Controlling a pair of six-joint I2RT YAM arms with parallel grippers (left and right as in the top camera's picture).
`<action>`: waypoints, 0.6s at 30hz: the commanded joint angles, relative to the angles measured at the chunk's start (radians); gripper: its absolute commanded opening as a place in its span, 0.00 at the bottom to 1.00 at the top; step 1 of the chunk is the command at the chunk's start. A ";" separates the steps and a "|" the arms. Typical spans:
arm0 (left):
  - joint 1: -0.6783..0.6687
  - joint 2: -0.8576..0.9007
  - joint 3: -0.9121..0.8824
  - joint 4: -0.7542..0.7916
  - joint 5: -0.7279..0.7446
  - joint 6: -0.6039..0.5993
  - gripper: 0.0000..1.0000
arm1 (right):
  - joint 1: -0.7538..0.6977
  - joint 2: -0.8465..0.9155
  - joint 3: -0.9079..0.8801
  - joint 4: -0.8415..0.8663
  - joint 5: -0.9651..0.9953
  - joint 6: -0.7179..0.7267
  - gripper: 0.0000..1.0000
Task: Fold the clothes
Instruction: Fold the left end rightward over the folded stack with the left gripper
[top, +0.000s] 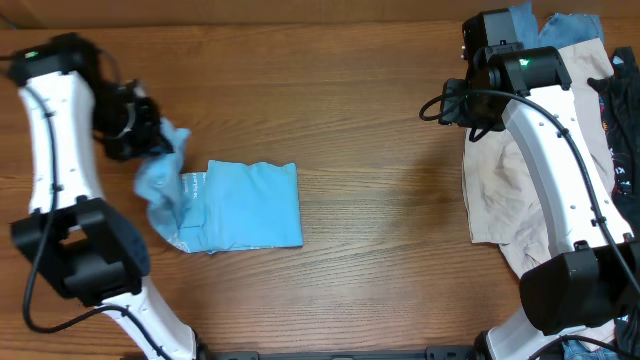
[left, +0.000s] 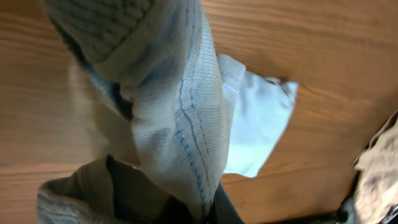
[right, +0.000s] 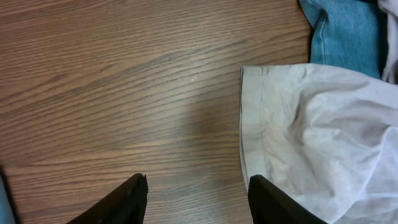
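T-shirt (top: 245, 205) — in left end effector (top: 155, 140)

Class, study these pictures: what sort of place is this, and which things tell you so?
Most likely a robot test bench for folding laundry. A left arm and right arm stand at a wooden table, with a sky-blue T-shirt partly folded and a beige garment lying aside.

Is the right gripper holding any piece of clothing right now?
No: the right gripper is open over the bare table, and the beige garment lies beside it, not between its fingers.
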 joint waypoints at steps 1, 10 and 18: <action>-0.090 0.004 0.022 -0.003 -0.006 -0.030 0.04 | -0.005 -0.021 0.003 -0.001 -0.002 -0.003 0.56; -0.230 0.004 0.021 -0.035 -0.133 -0.128 0.04 | -0.005 -0.021 0.003 -0.001 -0.002 -0.003 0.56; -0.302 0.005 0.018 -0.035 -0.154 -0.157 0.04 | -0.005 -0.021 0.003 -0.009 -0.002 -0.003 0.56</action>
